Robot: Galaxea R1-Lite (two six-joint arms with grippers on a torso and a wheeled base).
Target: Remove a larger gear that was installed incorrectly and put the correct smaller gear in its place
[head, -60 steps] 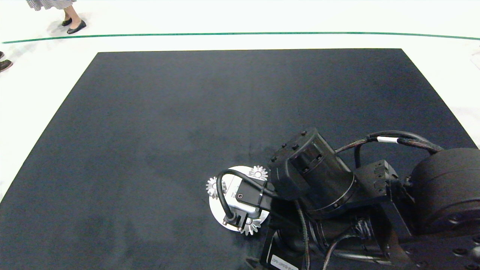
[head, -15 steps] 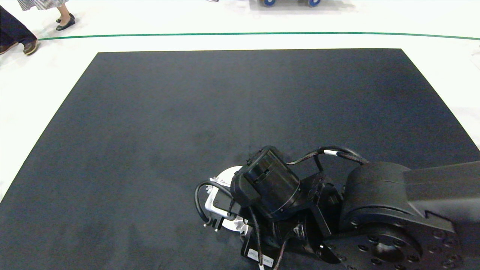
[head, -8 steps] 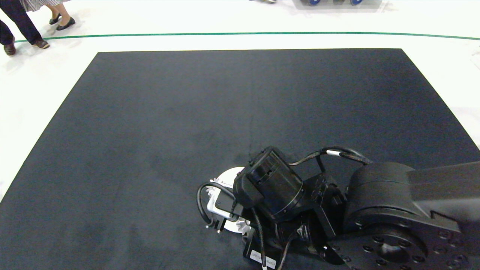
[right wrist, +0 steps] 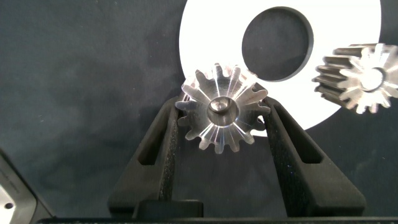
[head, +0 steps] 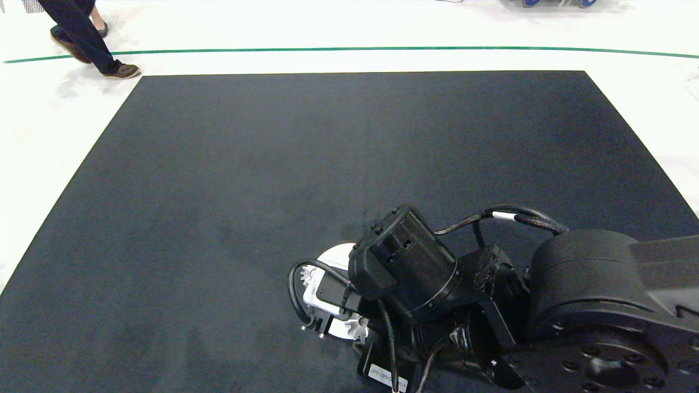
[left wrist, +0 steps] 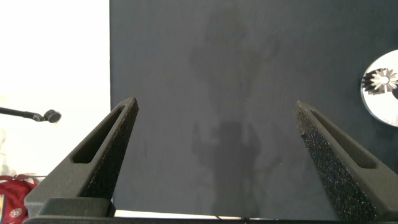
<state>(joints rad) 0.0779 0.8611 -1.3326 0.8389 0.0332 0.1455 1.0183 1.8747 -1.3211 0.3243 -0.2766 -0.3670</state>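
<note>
In the right wrist view, my right gripper (right wrist: 219, 109) is shut on the larger gear (right wrist: 217, 93), a bright silver gear with pointed teeth and a small centre hole. The gear sits at the edge of a white disc (right wrist: 211, 37) that has a round hole in its middle. Another silver gear (right wrist: 364, 76) with dark sides stands on the disc's rim. From above, the right arm's wrist (head: 404, 273) covers most of the disc (head: 336, 254) and hides the fingers. My left gripper (left wrist: 214, 106) hangs open over bare mat.
Two silver gears (head: 309, 271) (head: 357, 327) peek out beside the wrist in the head view. The black mat (head: 273, 164) covers the table. A person's legs (head: 82, 33) pass at the far left beyond it. The left wrist view catches the disc's edge (left wrist: 373, 102).
The right arm has moved down a little over the last second. Four seconds ago its wrist left more of the disc uncovered. The person has walked along the far side.
</note>
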